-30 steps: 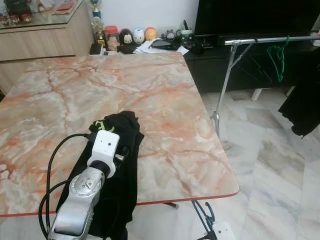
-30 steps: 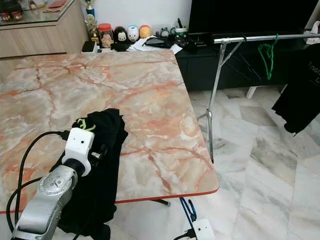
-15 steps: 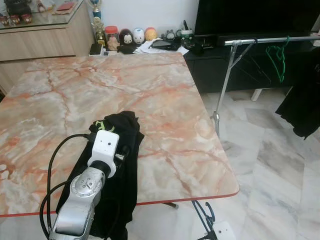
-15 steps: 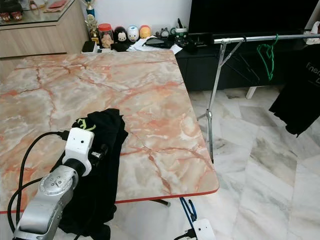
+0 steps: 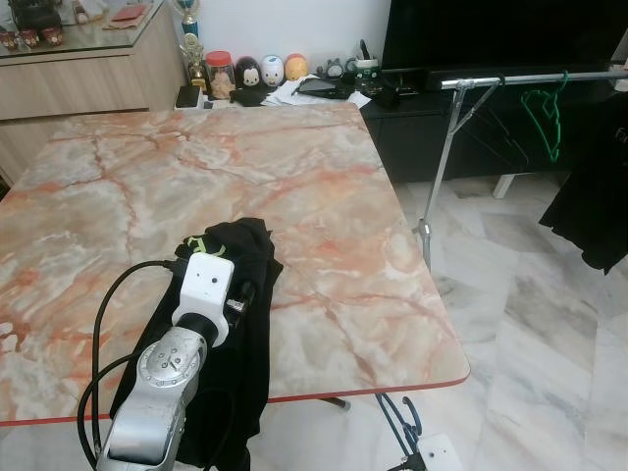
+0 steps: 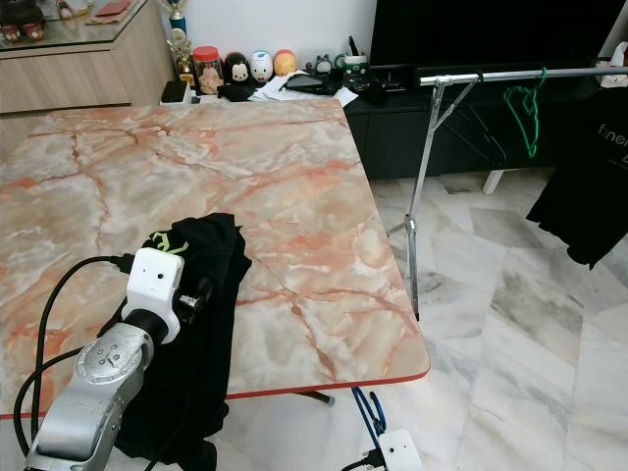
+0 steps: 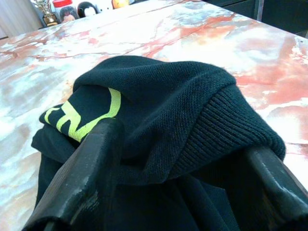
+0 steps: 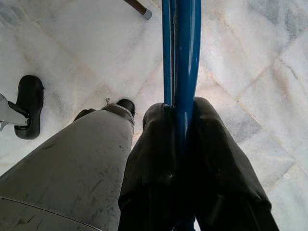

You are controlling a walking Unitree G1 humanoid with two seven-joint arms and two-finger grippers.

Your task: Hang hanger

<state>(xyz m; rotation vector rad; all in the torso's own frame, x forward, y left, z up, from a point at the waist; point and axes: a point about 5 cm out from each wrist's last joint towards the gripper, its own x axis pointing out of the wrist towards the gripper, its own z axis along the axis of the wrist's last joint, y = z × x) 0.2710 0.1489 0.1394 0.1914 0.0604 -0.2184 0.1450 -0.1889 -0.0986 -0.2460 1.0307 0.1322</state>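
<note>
L gripper (image 7: pixel 183 163) spread wide astride black sweatshirt (image 7: pixel 183 101) on marble table (image 5: pixel 324 196); blue hanger (image 8: pixel 180 72) pinched in closed R gripper (image 8: pixel 185 159); risk: thin wire twists, slips en route to rail (image 5: pixel 530 78).

Three hangers: blue hanger (image 8: pixel 180 72), green hanger (image 5: pixel 543 116), black hanger; perhaps two black garments (image 5: pixel 231 294).

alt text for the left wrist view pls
The left tool straddles a bunched black garment with yellow-green lettering, one black finger on each side, on a pink-veined marble table.
</note>
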